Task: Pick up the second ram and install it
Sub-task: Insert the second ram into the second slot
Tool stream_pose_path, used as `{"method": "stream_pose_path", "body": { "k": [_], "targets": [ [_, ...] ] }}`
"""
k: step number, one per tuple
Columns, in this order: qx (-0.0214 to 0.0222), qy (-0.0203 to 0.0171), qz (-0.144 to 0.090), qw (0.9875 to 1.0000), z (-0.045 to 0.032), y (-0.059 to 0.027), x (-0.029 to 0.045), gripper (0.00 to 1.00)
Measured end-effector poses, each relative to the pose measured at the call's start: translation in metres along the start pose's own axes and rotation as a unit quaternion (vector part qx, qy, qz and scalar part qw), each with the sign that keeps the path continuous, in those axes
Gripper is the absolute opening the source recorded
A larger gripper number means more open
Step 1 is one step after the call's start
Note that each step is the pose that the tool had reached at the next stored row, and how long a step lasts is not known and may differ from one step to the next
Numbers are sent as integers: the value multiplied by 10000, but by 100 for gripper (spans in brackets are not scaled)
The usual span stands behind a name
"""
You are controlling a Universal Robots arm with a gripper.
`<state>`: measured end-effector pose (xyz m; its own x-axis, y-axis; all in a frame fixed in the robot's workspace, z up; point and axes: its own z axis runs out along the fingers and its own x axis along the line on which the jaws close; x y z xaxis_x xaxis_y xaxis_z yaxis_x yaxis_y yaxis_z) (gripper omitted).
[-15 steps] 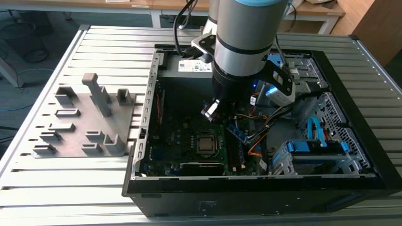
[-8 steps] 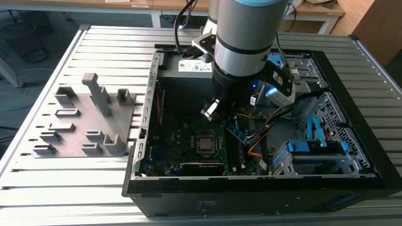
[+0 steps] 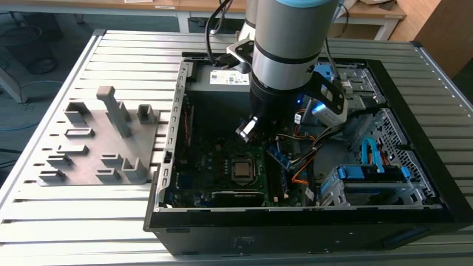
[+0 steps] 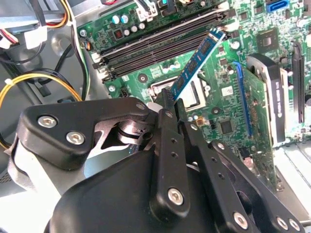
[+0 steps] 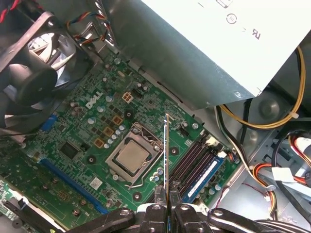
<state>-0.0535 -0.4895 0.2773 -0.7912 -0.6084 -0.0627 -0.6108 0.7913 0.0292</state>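
Your gripper [image 5: 167, 200] pinches the second ram [image 5: 166, 150] by one end, its fingers pressed against the stick's flat sides. The stick points away from the gripper over the motherboard [image 5: 80, 133]. It is just beside the CPU socket [image 5: 132, 156], between the socket and the memory slots [image 5: 192, 162], inside the open computer case [image 3: 296, 221].

Arm [image 3: 284, 55] hangs upright (wrist down); tool [image 5: 167, 196] pinches the second ram [image 4: 197, 63].
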Motion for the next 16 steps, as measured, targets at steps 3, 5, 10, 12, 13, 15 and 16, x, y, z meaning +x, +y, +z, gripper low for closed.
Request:
{"method": "stream_pose_path", "body": {
  "k": [3,5,10,12,13,15,16],
  "targets": [
    [3,-1,41,10000,0,0,0,14],
    [4,-2,69,10000,0,0,0,14],
    [9,-4,135,9999,1,0,0,14],
    [11,-5,162,9999,1,0,0,14],
    [11,-5,174,9998,1,0,0,14],
    [13,-5,199,9998,1,0,0,14],
    [14,-6,212,9998,1,0,0,14]
  ]
}}
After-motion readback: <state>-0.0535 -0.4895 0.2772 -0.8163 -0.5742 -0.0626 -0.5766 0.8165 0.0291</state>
